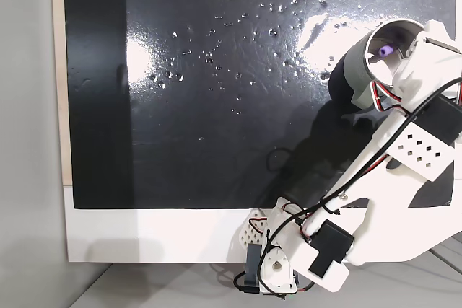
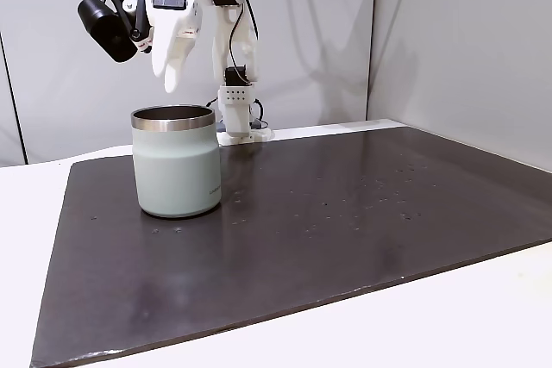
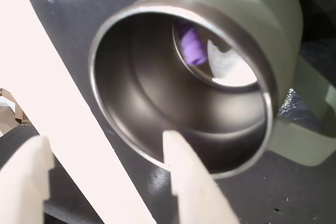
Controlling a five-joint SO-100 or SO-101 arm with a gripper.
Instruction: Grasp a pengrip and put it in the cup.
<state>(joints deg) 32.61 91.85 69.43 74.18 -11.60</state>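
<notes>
A dark mat [image 1: 216,106] covers most of the white table [image 2: 483,316], its glossy face speckled with small pale flecks. In a fixed view from above, the white arm [image 1: 375,207] rises from its base at about 6 o'clock and reaches up toward 2 o'clock, with red and black wires along it.

The cup [image 2: 175,161] stands upright on the mat; in a fixed view from the side it sits at about 9 o'clock, with a steel rim and a pale matte wall. From above, the cup [image 1: 375,63] lies at 2 o'clock, partly covered by the arm. In the wrist view the cup [image 3: 262,19] shows its shiny inside and a pale handle at 4 o'clock.

The gripper [image 2: 172,75] hangs just above the cup's rim, clear of it. In the wrist view the gripper [image 3: 105,169] has its two white fingers [image 3: 186,182] spread apart, holding nothing.

The pengrip [image 3: 192,44] lies on the cup's bottom, at about 12 o'clock of the floor; from above the pengrip [image 1: 383,51] shows as a purple spot inside.
</notes>
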